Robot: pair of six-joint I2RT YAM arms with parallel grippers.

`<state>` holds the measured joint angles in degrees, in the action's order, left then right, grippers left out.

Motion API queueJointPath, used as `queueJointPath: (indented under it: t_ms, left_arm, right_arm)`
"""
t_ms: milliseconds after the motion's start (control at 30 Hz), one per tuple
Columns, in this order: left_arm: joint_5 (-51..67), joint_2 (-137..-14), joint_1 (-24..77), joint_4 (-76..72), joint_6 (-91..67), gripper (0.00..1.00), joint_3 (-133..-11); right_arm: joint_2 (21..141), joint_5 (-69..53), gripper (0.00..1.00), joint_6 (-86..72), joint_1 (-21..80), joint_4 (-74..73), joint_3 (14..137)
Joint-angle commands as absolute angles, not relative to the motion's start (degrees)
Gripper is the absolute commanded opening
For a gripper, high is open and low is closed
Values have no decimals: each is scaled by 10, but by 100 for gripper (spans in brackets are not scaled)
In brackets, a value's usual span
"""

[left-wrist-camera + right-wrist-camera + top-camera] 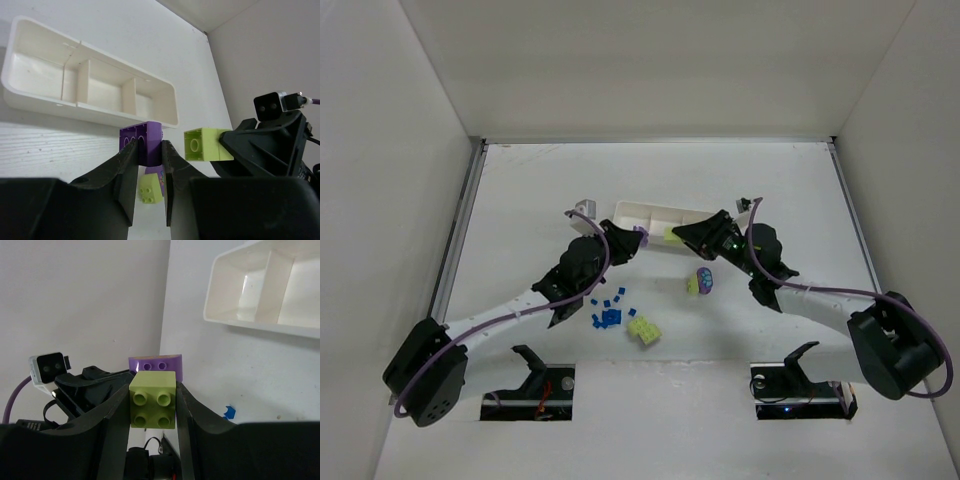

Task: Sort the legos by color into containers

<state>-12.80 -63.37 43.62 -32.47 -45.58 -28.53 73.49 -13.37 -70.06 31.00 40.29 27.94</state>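
Observation:
The white three-compartment tray [662,213] lies at mid-table; in the left wrist view the tray [30,95] looks empty. My left gripper [636,238] is shut on a purple brick [142,142], held just in front of the tray's near side. My right gripper [676,235] is shut on a yellow-green brick [152,400], close beside the left one. A yellow-green and purple piece [700,282], a yellow-green brick [643,330] and several small blue bricks [608,312] lie on the table.
White walls enclose the table on three sides. Two small grey cameras sit on my wrists. The two grippers' fingertips are a few centimetres apart. One blue brick [229,412] shows in the right wrist view.

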Motion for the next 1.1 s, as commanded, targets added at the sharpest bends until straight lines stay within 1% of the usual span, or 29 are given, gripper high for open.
queueJointPath:
  t_ms: [0, 200, 333, 433, 667, 733, 800, 867, 967, 1000, 1067]
  left_arm:
    - [-140, -639, 422, -335, -439, 2, -313]
    - [-124, -733, 378, -340, -404, 4, -386]
    - [-127, -795, 344, -342, -381, 5, -423]
    - [-101, -869, 309, -347, -381, 6, -458]
    - [-62, -940, 290, -382, -396, 8, -485]
    - [-62, -945, 288, -383, -392, 13, -488]
    - [-62, -946, 286, -384, -391, 22, -486]
    - [-62, -942, 284, -384, -390, 28, -483]
    - [-69, -923, 284, -384, -388, 41, -472]
    - [-71, -912, 284, -384, -387, 43, -468]
    - [-74, -895, 284, -381, -383, 45, -462]
  right_arm:
    - [719, -143, 21, -688, 301, 433, 276]
    - [728, -136, 21, -674, 297, 431, 268]
    - [709, -126, 21, -665, 297, 426, 251]
    - [694, -113, 22, -648, 300, 408, 246]
    - [672, -81, 22, -608, 312, 368, 250]
    - [669, -72, 22, -600, 316, 360, 250]
    - [667, -66, 22, -593, 319, 352, 252]
    - [671, -64, 22, -589, 321, 351, 256]
    - [677, -64, 22, -587, 324, 352, 260]
    - [679, -64, 22, -587, 326, 352, 264]
    - [686, -65, 22, -585, 326, 351, 271]
